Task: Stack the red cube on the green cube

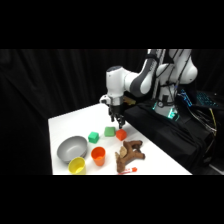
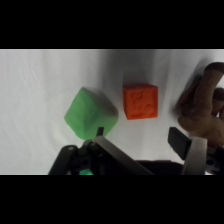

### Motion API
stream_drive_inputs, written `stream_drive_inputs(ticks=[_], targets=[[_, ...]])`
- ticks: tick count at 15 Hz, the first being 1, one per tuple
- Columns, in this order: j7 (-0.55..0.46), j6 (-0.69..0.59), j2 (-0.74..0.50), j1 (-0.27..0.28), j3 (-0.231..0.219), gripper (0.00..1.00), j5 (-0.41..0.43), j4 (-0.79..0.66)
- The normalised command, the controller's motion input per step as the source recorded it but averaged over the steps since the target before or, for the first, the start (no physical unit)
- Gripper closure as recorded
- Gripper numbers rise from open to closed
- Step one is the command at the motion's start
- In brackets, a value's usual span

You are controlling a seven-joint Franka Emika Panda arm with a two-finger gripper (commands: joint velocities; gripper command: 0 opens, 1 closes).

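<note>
Gripper is spread, nothing pinched. In the wrist view both fingers stand apart with bare table between them and the red cube lies just ahead of that gap, untouched. From the side I see the gripper hanging just above the red cube, pointing straight down and not yet around it. I'd call this the approach to the grasp, so the task has barely started: no pick, no lift, no stack. What's left is to drop over the red cube, close, lift, carry and set down. Red cube sits flat on the table, just beside the pale cube, which is the green block filling the wrist view's left; the two are near but apart. That one isn't my target. The green cube is the darker one further out, beyond the pale cube, top bare, and I can see only a bit of it at the wrist view's bottom edge. On the red cube's other side is a brown wood piece, close enough that I'd watch the finger on that side when descending. Further out are an orange cup, a yellow cup and a grey bowl, all clear of the carry path as I judge it. The arm reaches in from the base at the upper right, elbow high and wrist vertical over the cubes.
</note>
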Motion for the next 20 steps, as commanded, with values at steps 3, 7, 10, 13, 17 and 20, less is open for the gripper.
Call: stream_drive_inputs(ticks=[3, 7, 10, 13, 17, 20], targets=[[-0.04, 0.28, 0.10, -0.012, 0.047, 0.00, 0.042, -0.05], [0.00, 0.28, 0.06, 0.002, 0.059, 0.00, 0.021, -0.11], [0.04, 0.28, 0.02, 0.015, 0.069, 0.00, 0.028, -0.14], [0.04, 0.30, 0.04, 0.012, 0.066, 0.00, 0.044, -0.13], [0.02, 0.30, 0.08, -0.021, 0.079, 0.00, 0.082, -0.09], [0.00, 0.29, 0.09, -0.051, 0.108, 0.00, 0.098, -0.05]])
